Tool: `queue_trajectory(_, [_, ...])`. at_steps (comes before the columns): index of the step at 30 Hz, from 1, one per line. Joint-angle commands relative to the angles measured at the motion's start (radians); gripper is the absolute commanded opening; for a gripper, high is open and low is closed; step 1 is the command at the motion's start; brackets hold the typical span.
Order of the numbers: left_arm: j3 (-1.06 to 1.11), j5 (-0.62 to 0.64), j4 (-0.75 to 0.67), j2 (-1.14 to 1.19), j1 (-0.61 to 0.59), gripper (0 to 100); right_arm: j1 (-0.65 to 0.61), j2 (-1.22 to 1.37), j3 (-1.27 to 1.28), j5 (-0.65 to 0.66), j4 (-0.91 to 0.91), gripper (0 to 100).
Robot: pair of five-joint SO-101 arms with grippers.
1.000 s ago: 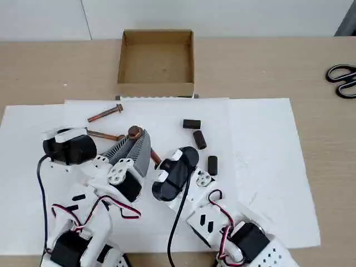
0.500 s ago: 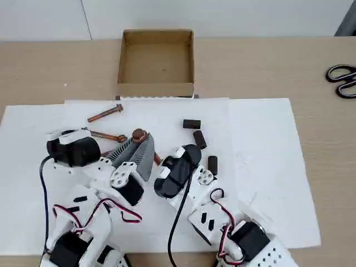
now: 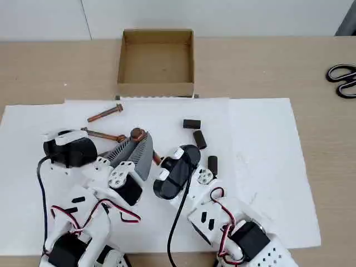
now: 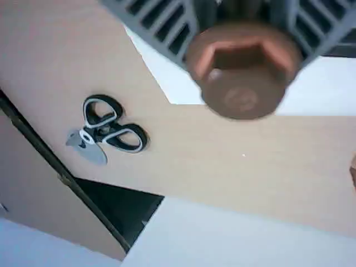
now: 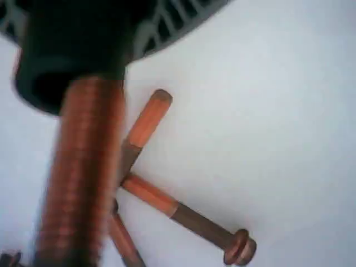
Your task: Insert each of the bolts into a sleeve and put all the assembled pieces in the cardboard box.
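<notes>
One bolt [image 3: 136, 133], head toward the box [image 3: 156, 89], threads at a sleeve [image 5: 72, 50].

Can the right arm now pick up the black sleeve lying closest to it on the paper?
Probably not yet: nothing blocks that short black cylindrical sleeve, but the right arm's jaws are shut on another black sleeve, with a copper bolt at its mouth.
</notes>
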Motion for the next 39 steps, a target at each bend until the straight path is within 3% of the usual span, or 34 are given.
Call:
queue_trajectory(1, [-0.024, -0.003, -0.041, 0.003, -0.029, 1, 0.001, -0.015, -0.015, 0.008, -0.047, 0.2])
queue_trajectory(18, [-0.002, -0.002, -0.037, 0.003, -0.005, 1, -0.050, -0.015, -0.012, 0.009, -0.048, 0.2])
queue_trajectory(23, [-0.008, -0.003, 0.052, 0.003, 0.000, 1, -0.002, -0.016, -0.017, 0.011, -0.054, 0.2])
queue_trajectory(28, [-0.008, -0.006, 0.173, 0.000, 0.095, 1, 0.001, -0.016, -0.018, 0.011, -0.067, 0.2])
queue_trajectory(34, [0.044, -0.110, 0.224, 0.003, 0.153, 1, -0.002, -0.016, -0.018, 0.078, -0.130, 0.2])
queue_trajectory(39, [0.058, -0.120, 0.272, 0.003, 0.164, 1, -0.002, -0.016, -0.018, 0.084, -0.136, 0.2])
